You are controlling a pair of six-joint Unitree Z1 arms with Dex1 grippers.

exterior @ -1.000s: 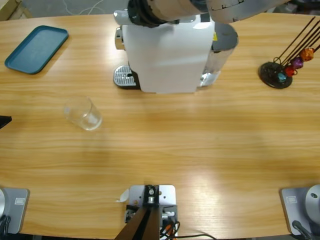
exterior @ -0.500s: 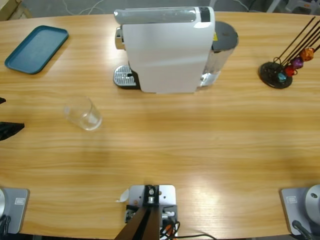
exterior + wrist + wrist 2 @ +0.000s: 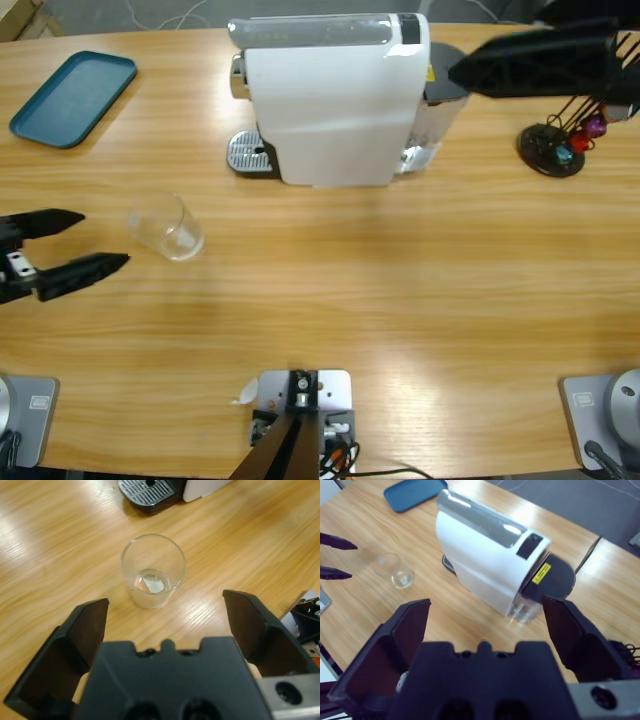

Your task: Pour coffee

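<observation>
A small clear glass tumbler (image 3: 168, 226) stands upright on the wooden table (image 3: 400, 280), in front and to the left of the white coffee machine (image 3: 330, 100). The tumbler (image 3: 152, 570) looks clear inside, and no coffee is in view. My left gripper (image 3: 105, 238) hangs open just left of the glass, apart from it; in the left wrist view the gripper (image 3: 165, 605) has the glass ahead between its spread jaws. Above the machine's back right, my right gripper (image 3: 465, 72) is open (image 3: 485, 605) and holds nothing. The right wrist view looks down on the machine (image 3: 485, 575).
The machine's metal drip tray (image 3: 248, 155) faces left. A teal tray (image 3: 75, 95) lies at the back left. A black capsule stand (image 3: 555, 145) with coloured capsules sits at the back right, under the right arm.
My left gripper has slid in from the left edge toward the glass. The silver elbow over the machine is gone, and the right gripper has come in at the upper right.
</observation>
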